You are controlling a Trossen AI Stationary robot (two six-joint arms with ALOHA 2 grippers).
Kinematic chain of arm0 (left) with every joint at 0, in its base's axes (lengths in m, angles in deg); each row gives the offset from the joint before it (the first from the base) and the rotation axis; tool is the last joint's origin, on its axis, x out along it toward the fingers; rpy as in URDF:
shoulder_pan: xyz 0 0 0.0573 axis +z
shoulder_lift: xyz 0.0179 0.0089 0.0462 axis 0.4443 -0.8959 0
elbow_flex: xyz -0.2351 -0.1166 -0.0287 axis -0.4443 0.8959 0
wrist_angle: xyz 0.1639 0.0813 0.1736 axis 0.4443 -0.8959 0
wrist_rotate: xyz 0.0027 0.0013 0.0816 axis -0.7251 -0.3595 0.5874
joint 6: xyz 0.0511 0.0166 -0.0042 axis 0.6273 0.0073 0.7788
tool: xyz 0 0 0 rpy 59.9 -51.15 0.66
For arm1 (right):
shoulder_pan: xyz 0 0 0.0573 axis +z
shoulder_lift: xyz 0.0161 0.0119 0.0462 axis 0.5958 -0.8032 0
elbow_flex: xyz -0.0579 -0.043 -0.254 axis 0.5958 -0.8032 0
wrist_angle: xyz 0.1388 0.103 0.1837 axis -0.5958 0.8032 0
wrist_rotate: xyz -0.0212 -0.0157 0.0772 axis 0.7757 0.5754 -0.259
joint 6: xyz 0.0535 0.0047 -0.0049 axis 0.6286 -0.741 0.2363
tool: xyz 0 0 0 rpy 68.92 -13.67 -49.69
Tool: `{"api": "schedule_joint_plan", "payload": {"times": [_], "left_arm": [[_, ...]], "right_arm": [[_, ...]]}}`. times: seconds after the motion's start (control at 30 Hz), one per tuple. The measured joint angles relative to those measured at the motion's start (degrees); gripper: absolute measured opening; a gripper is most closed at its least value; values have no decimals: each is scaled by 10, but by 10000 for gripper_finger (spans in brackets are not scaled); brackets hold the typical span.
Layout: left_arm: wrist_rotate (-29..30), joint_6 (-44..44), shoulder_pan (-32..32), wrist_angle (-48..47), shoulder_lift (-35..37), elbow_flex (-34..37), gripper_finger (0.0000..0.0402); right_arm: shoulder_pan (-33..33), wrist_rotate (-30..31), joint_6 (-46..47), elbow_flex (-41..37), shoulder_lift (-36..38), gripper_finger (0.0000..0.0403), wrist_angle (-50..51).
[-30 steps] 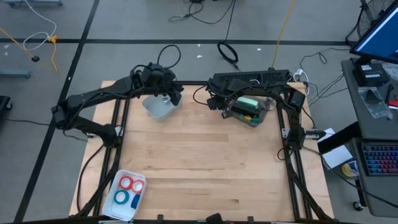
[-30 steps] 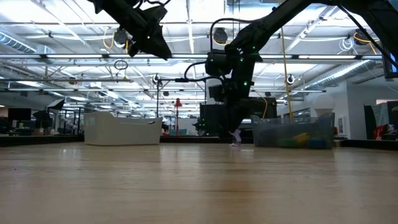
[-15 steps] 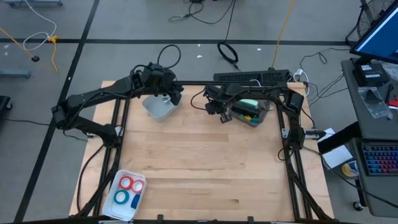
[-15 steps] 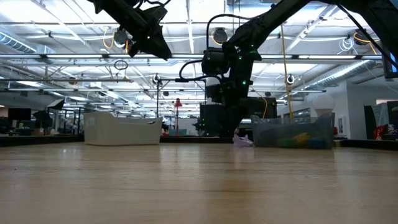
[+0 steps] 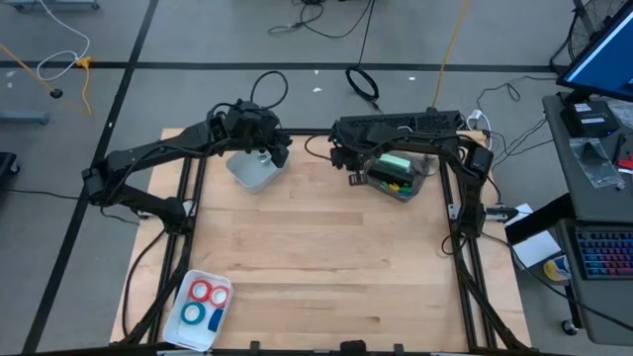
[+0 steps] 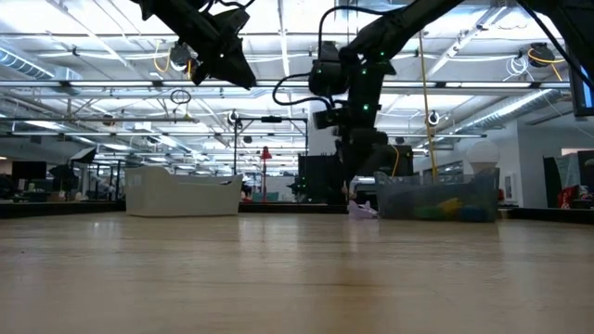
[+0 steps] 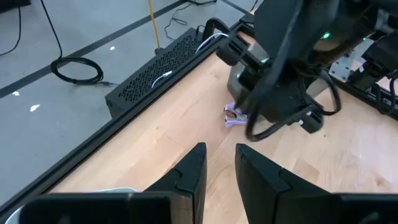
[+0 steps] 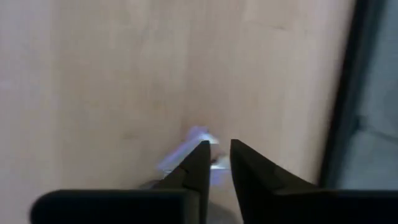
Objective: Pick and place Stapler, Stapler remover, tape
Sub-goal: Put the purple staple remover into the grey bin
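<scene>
Purple stapler remover (image 7: 234, 116) lies under right gripper (image 8: 216, 163) (narrow gap, empty).

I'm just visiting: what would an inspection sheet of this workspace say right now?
Surface: wooden table, mostly bare.
Job's things: tape rolls in a white tray at the front left corner; small purple object lying on the table by the clear bin.
Clutter: white bin; clear bin holding green and yellow items.
End effectors: left end effector above the white bin, fingers slightly apart, empty; right end effector over the purple object, fingers slightly apart, empty.
Cables: black coil and yellow cable on the floor.
Surroundings: keyboard on a desk to the right.
</scene>
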Motion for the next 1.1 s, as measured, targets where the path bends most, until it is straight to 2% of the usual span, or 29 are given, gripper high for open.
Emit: {"api": "schedule_joint_plan", "payload": {"times": [0.1, 0.33, 0.9, 1.1], "left_arm": [[0, 1, 0, 6, 0, 0, 88], [0, 0, 0, 9, 0, 0, 88], [0, -6, 0, 11, 0, 0, 88], [1, -6, 0, 12, 0, 0, 88]], "right_arm": [[-5, -45, 44, 0, 0, 88, 18], [-3, -47, 53, 0, -1, 137, 17], [0, -43, 60, 0, -60, 129, 7], [0, 3, 59, 0, -91, 120, 9]]}}
